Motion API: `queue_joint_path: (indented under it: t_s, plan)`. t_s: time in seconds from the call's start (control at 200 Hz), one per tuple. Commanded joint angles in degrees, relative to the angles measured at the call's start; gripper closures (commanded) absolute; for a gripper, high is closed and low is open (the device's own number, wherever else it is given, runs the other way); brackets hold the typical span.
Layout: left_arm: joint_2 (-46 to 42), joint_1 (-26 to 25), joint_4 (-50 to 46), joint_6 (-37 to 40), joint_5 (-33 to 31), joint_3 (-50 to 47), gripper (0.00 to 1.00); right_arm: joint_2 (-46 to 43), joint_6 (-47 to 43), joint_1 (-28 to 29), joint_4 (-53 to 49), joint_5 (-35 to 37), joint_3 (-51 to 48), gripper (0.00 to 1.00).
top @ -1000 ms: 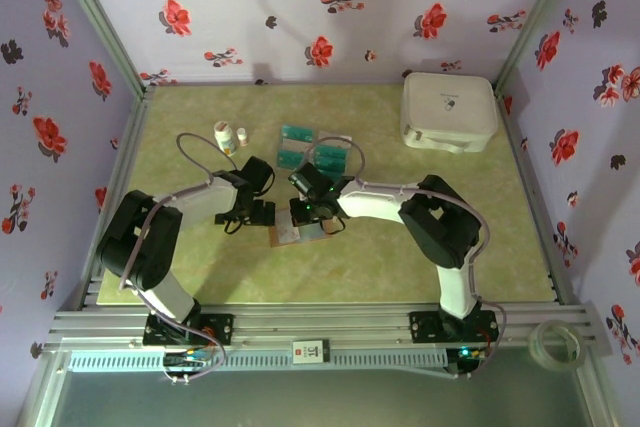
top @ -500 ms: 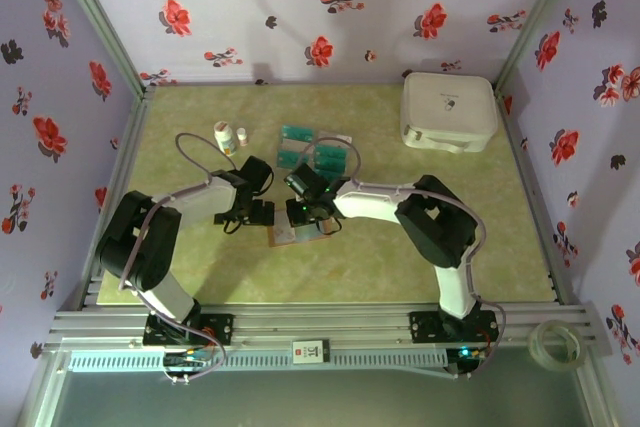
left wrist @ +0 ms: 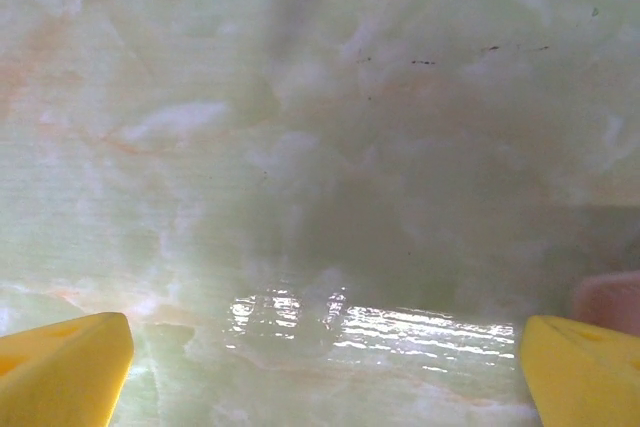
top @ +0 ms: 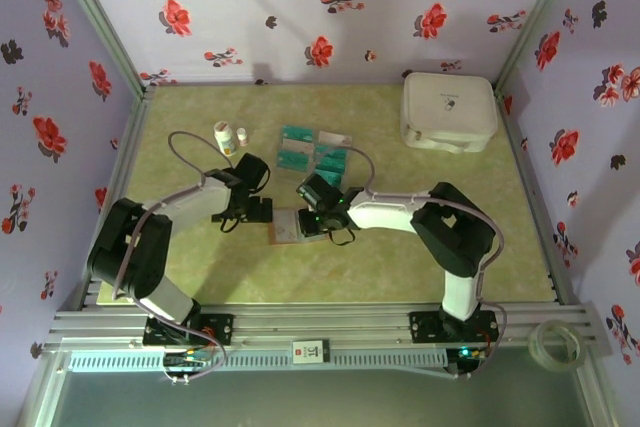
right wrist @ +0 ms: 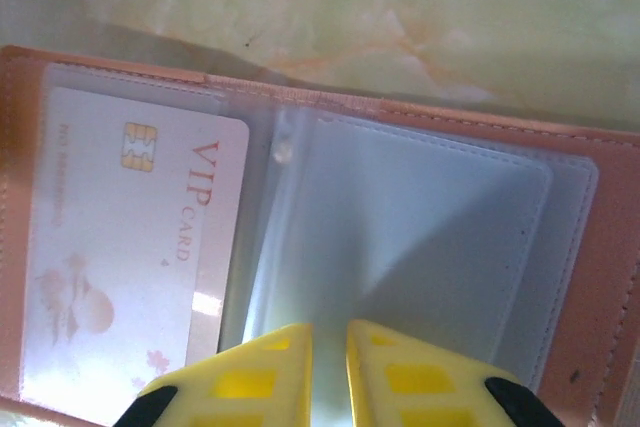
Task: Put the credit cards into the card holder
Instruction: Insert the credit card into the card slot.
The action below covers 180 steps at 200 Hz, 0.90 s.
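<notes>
As the card holder [right wrist: 600, 277] is lying open for loading, I am hovering my right fingers [right wrist: 250, 377] barely parted above it, left fingers [left wrist: 60, 367] wide apart.

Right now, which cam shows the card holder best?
Right wrist: card holder lies open, clear sleeves and one VIP card legible. Top external shows it tiny; left wrist catches a pinkish corner.
</notes>
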Motion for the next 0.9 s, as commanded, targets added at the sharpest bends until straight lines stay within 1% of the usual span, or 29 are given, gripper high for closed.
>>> queue_joint_path:
  t_s: [0.0,0.17,0.295,0.505,0.895]
  plan:
    - [-1.9,0.7,-1.62,-0.16,-0.23,-0.67,0.0,-2.19,1.49,-0.1,0.24,1.59,-1.9,0.84]
    - [-2.07,0.74,-0.84,-0.65,-0.23,-2.22,0.0,-4.24,1.07,-0.1,-0.52,0.9,-0.32,0.84]
    - [-1.49,0.73,-0.31,-0.65,-0.23,-2.76,0.0,-4.21,0.39,0.03,-1.08,-0.39,2.3,0.86]
    - [-0.27,0.75,1.0,-0.63,-0.23,-3.97,0.0,-1.18,0.44,0.29,-0.56,-2.77,5.45,0.9]
    - [1.55,0.69,2.18,-0.1,-0.16,-4.19,0.0,3.3,0.5,0.51,0.23,-2.65,7.44,0.94]
